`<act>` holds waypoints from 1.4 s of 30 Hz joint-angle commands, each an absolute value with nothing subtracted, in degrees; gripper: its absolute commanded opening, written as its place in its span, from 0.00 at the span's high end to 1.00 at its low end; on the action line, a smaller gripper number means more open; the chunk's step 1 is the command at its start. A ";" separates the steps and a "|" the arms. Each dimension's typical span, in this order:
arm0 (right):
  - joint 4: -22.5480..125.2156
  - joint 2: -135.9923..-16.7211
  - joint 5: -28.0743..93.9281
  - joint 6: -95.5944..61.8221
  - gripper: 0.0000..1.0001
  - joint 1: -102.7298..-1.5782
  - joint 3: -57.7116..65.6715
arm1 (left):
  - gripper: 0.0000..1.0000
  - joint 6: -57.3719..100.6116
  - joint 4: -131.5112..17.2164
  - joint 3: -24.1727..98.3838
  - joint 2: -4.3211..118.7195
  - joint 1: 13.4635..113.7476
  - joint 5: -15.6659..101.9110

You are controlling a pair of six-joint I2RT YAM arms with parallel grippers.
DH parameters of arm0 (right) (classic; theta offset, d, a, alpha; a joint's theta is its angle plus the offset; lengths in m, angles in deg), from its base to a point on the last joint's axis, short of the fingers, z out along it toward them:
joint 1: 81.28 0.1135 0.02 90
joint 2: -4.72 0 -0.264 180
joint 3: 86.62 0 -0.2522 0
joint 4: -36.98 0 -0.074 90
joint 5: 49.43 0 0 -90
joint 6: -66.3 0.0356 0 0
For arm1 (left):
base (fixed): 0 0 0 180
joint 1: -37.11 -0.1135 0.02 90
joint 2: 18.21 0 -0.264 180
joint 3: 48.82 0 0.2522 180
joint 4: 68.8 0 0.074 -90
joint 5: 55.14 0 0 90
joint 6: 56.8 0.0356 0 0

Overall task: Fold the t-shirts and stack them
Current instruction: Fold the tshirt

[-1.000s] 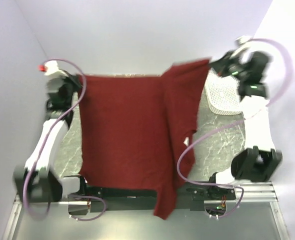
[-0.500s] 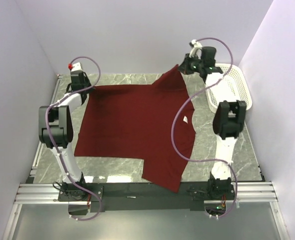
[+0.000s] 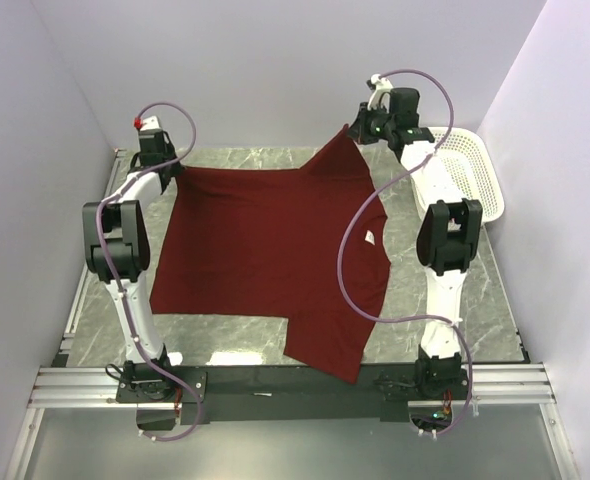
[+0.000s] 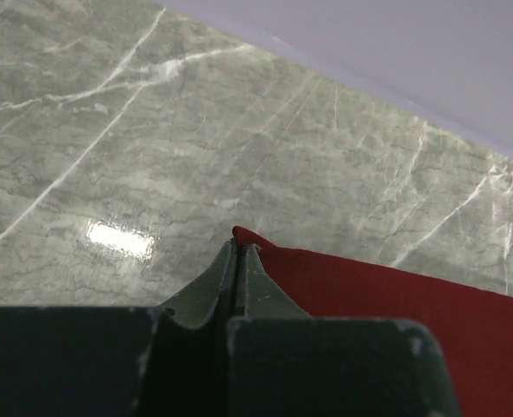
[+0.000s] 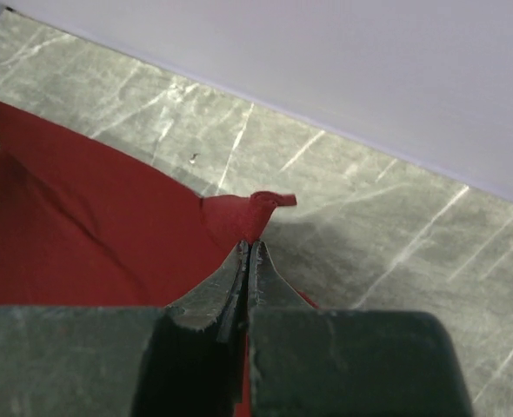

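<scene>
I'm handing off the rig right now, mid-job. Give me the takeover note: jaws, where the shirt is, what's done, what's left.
Left gripper: jaws shut on the t-shirt's far left corner.
Right gripper: jaws shut on its far right corner, which is tented up.
T-shirt: spread open on the table, with one end hanging over the near edge.
Basket: far right, beside the right arm.
Done: shirt laid out, mostly flat.
Left: every fold, then stacking.

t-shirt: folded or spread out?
Spread, not folded: the t-shirt lies flat across the table, far corners pinched by the left gripper and right gripper.
</scene>
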State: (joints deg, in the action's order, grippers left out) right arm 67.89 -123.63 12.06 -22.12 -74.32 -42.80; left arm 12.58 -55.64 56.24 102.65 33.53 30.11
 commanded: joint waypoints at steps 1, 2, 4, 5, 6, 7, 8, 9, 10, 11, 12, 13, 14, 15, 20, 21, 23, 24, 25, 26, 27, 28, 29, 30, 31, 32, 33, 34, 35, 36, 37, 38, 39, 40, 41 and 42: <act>65.42 -118.34 10.26 -23.17 1.00 -76.00 -40.63 | 1.00 13.51 -52.78 61.61 104.83 33.33 30.99; 64.98 -117.63 9.20 -23.26 1.00 -76.53 -38.45 | 1.00 13.51 -51.71 63.88 105.54 33.33 31.17; 63.67 -115.61 6.22 -23.26 1.00 -77.84 -35.02 | 1.00 13.77 -49.43 66.61 108.17 33.33 31.69; 63.14 -114.90 5.51 -23.26 1.00 -78.38 -33.95 | 1.00 13.78 -48.90 67.23 108.18 33.33 31.78; 62.61 -114.20 4.80 -23.26 1.00 -78.82 -32.98 | 1.00 13.95 -48.63 67.68 108.96 33.33 31.87; 61.91 -112.97 2.97 -23.17 1.00 -79.52 -31.93 | 1.00 14.21 -48.54 67.77 109.14 33.33 31.96; 61.47 -112.35 2.17 -23.17 1.00 -79.78 -30.09 | 1.00 14.30 -48.63 67.68 109.23 33.33 31.96; 60.94 -111.65 1.20 -23.26 1.00 -80.22 -29.03 | 1.00 14.39 -48.80 67.51 109.23 33.41 31.96; 59.98 -110.86 0.32 -22.91 1.00 -80.40 -28.06 | 1.00 14.48 -49.15 67.07 108.89 33.41 31.96; 59.62 -109.46 -1.43 -22.82 1.00 -80.75 -26.22 | 1.00 14.57 -49.50 66.02 108.62 33.33 31.87; 59.18 -108.75 -2.40 -22.56 1.00 -80.93 -25.34 | 1.00 14.65 -50.55 65.31 108.27 33.24 31.79; 58.22 -107.00 -3.19 -22.38 1.00 -81.02 -24.28 | 1.00 14.74 -51.17 64.52 107.14 33.15 31.79; 57.77 -106.11 -4.33 -22.12 1.00 -81.02 -22.53 | 1.00 14.92 -52.57 62.86 106.60 33.15 32.05; 57.42 -105.32 -4.69 -21.86 1.00 -81.02 -21.64 | 1.00 14.92 -53.02 62.15 105.55 32.98 32.31; 56.10 -99.44 -7.07 -21.42 1.00 -80.93 -14.89 | 1.00 15.44 -56.35 57.94 102.65 32.36 34.33; 55.32 -97.51 -7.68 -21.24 1.00 -81.10 -13.56 | 1.00 15.53 -57.41 56.36 101.60 32.36 35.47; 54.70 -95.83 -8.03 -20.89 1.00 -81.02 -10.23 | 1.00 15.36 -58.81 54.52 100.28 32.36 35.83; 54.61 -95.04 -8.30 -20.80 1.00 -81.02 -9.25 | 1.00 15.27 -59.34 53.63 98.96 32.27 35.83; 54.61 -93.64 -8.65 -20.89 1.00 -81.02 -8.37 | 1.00 15.18 -60.57 51.88 98.34 32.27 35.83; 54.52 -93.10 -8.74 -20.89 1.00 -81.02 -6.89 | 1.00 14.92 -61.10 50.99 97.64 32.19 35.92; 54.52 -92.49 -8.74 -21.32 1.00 -81.02 -6.17 | 1.00 14.83 -61.54 50.29 96.50 32.18 36.00; 55.21 -91.79 -8.74 -21.59 1.00 -81.10 -5.65 | 1.00 14.74 -62.07 48.80 95.97 32.10 36.09; 55.39 -91.34 -8.74 -21.85 1.00 -80.93 -4.86 | 1.00 14.66 -62.68 48.18 95.44 32.01 36.18; 56.18 -90.73 -8.65 -22.55 1.00 -81.02 -4.41 | 1.00 14.57 -63.04 47.56 94.39 32.10 36.18; 56.36 -90.55 -8.65 -22.65 1.00 -81.02 -4.06 | 1.00 14.48 -63.39 46.94 93.86 32.01 36.09; 56.45 -90.11 -8.82 -22.91 1.00 -81.02 -3.01 | 1.00 14.39 -64.00 45.63 93.33 32.10 36.18; 56.63 -89.85 -8.83 -23.17 1.00 -81.02 -2.48 | 1.00 14.30 -64.18 45.10 92.37 32.10 36.09; 56.54 -89.15 -8.83 -23.26 1.00 -81.02 -1.87 | 1.00 14.22 -64.36 43.87 91.92 32.10 36.00; 56.45 -88.71 -8.83 -23.26 1.00 -81.02 -0.82 | 1.00 14.13 -64.71 43.25 91.31 32.01 35.92; 56.36 -88.09 -8.83 -23.26 1.00 -81.02 -0.28 | 1.00 14.04 -65.06 42.55 90.26 32.01 35.83; 56.19 -87.65 -8.91 -23.17 1.00 -81.02 0.07 | 1.00 14.04 -65.50 41.06 89.73 31.92 35.57; 55.93 -87.21 -8.83 -23.17 1.00 -81.02 1.03 | 1.00 13.95 -65.94 40.27 89.11 31.92 35.39; 55.75 -86.60 -8.91 -23.26 1.00 -81.02 1.39 | 1.00 13.86 -66.29 39.65 88.24 31.92 35.13; 55.84 -86.25 -9.09 -23.26 1.00 -81.02 1.83 | 1.00 13.95 -66.29 38.60 87.88 31.83 35.04; 55.75 -85.98 -9.18 -23.17 1.00 -81.02 2.09 | 1.00 14.21 -66.38 38.15 87.44 31.75 35.12; 55.75 -85.46 -9.27 -23.26 1.00 -81.02 2.27 | 1.00 14.30 -66.38 37.63 86.74 31.66 35.04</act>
State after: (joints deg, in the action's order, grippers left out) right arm 57.72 -89.86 -8.16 -22.33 -81.05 2.01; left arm 14.06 -63.36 38.89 90.43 32.18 35.03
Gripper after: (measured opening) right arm 0.007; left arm 0.018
